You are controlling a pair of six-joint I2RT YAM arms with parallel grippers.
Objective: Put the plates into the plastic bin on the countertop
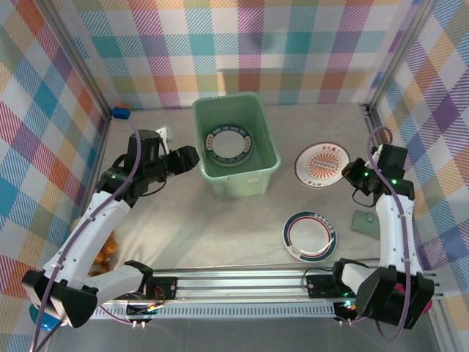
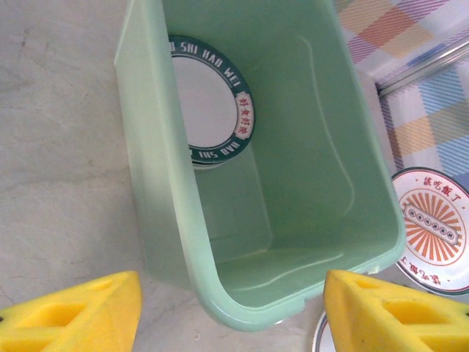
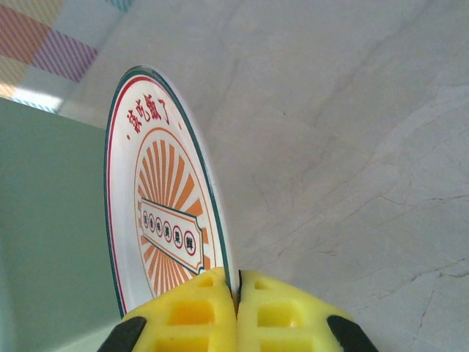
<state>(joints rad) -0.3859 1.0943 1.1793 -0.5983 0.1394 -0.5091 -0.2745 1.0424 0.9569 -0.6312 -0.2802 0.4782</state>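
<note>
Beige, faintly marbled tabletop (image 1: 190, 220), being closed in by plaid walls (image 1: 242, 44) and edged along the near side by a metal rail (image 1: 242, 282).

Hovering just beside the left wall of the plastic bin (image 1: 238, 178): left hand (image 1: 192, 155), spreading its yellow fingers (image 2: 80, 315) wide apart and gripping nothing.

Standing directly ahead of the left hand, mouth facing up: the plastic bin, mint green, with rounded corners and a flared rim.

Lying at the bottom of the bin, beyond the left hand's fingertips: green-rimmed plate (image 1: 228, 144), white in the centre, carrying pale lettering round its dark band; in the left wrist view, being partly hidden by the bin's nearer wall.

Pinching the rim of the orange sunburst plate (image 1: 322, 163): right hand (image 1: 347, 171), pressing its fingers (image 3: 216, 293) together with only the plate's edge between the pads.

Stretching away from the right hand's fingertips toward the bin: that orange sunburst plate, showing red lettering and a thin green-and-red border. Resting on the tabletop or lifted off it: lifted off.

Lying flat on the tabletop to the rail side of the right hand, apart from it: ringed plate (image 1: 311, 235), banded in dark green and red.

Lying near the ringed plate, back from the right hand and beside its arm: small flat green piece (image 1: 364, 222).

Sitting in the far left corner, well beyond the left hand: small blue object (image 1: 120, 113).
</note>
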